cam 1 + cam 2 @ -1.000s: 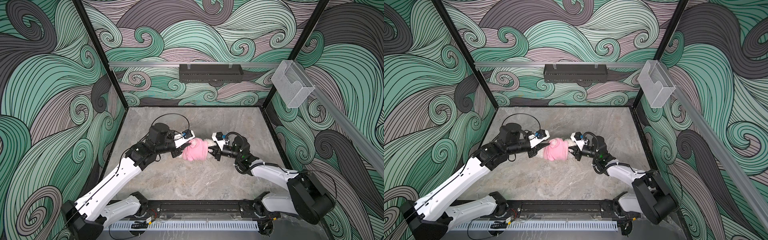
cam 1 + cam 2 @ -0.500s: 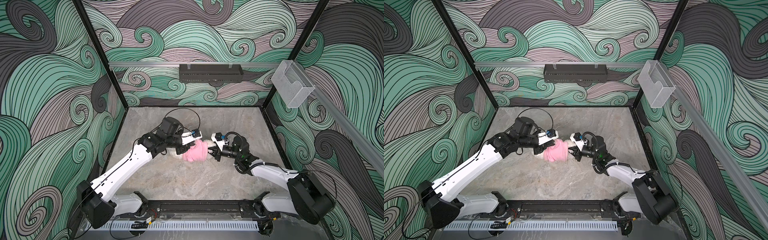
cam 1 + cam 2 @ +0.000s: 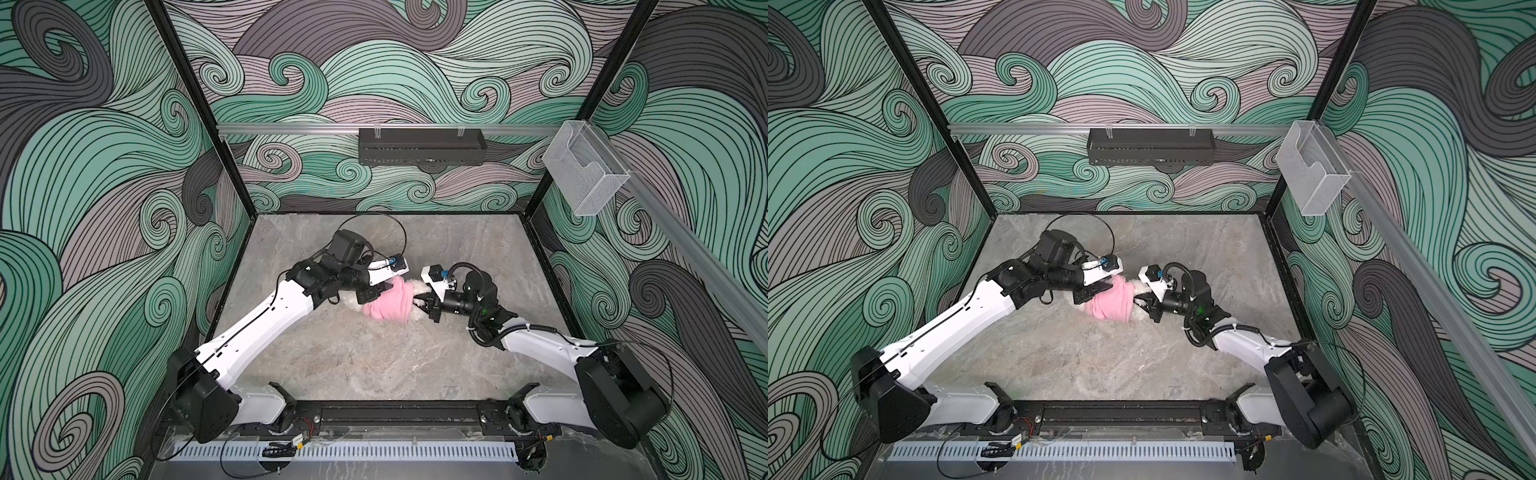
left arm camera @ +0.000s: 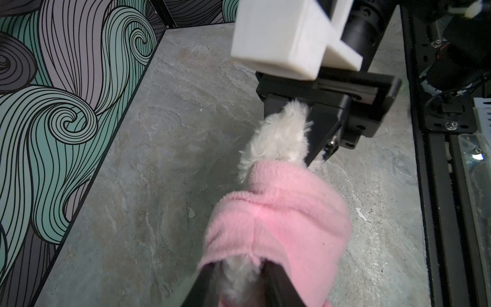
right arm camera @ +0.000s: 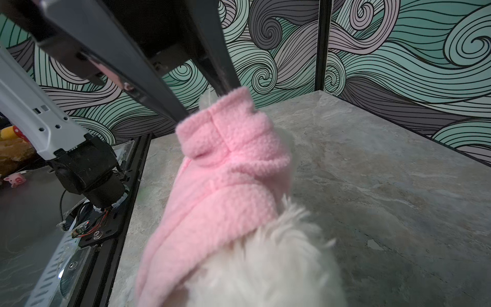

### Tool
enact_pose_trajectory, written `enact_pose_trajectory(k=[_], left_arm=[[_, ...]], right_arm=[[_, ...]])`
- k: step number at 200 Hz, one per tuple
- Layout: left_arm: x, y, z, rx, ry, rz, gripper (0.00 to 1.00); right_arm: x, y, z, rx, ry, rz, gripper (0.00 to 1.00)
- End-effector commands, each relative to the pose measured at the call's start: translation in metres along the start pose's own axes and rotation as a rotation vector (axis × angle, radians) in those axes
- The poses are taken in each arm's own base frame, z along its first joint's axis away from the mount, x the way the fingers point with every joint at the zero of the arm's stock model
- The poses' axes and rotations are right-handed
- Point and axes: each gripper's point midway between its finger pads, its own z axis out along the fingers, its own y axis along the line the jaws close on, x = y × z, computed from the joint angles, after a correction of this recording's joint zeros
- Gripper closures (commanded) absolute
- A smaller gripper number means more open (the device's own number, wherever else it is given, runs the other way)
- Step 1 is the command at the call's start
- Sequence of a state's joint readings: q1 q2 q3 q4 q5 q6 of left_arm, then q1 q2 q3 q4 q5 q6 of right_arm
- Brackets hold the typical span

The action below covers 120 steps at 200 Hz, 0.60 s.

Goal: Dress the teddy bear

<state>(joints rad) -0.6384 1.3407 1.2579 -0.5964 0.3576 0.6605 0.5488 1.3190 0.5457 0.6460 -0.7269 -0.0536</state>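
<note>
The teddy bear (image 3: 415, 286) is found at the middle of the table (image 3: 374, 361), strung between both arms and mostly covered by a pink shirt (image 3: 390, 305); only white tufts show at each end (head and face cannot be made out). The right gripper (image 4: 295, 127) is clamped on a furry limb, its fingers hidden by fur in the right wrist view. The left gripper (image 4: 239, 288), cut off by the frame edge, is seen parted at the shirt's hem with fur between; whether it is gripping cannot be told.
</note>
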Motion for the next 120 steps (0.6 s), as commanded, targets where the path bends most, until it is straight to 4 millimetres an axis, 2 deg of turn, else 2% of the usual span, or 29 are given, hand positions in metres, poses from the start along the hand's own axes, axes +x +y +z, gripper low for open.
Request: enact_pose_trajectory(k=[1,14,18,65,76,88,101,120], left_arm=[[0.001,-0.012,0.007,0.092,0.026,-0.024,0.65],[0.005,-0.026,0.009,0.175,0.043,-0.039,0.65],[0.012,-0.031,0.018,0.212,0.066,-0.055,0.65],[0.034,-0.076,0.043,0.473,0.152,-0.142,0.64],[0.036,-0.085,0.048,0.532,0.165,-0.191,0.68],[0.033,-0.092,0.052,0.560,0.143,-0.212,0.84],[0.019,-0.091,0.052,0.554,0.077,-0.237,1.00],[-0.009,-0.069,0.040,0.452,-0.028,-0.291,1.00]], right_arm=[[-0.047,0.010,0.001,-0.047,-0.121,-0.139,1.00],[-0.058,0.007,0.001,-0.023,-0.160,-0.149,1.00],[-0.062,0.006,0.001,-0.018,-0.173,-0.153,1.00],[-0.118,0.004,-0.004,-0.010,-0.370,-0.158,1.00],[-0.127,-0.001,-0.005,0.010,-0.410,-0.138,1.00],[-0.133,-0.008,-0.007,0.041,-0.449,-0.111,1.00],[-0.135,-0.016,-0.008,0.072,-0.487,-0.072,1.00],[-0.119,-0.031,-0.008,0.145,-0.467,-0.006,1.00]])
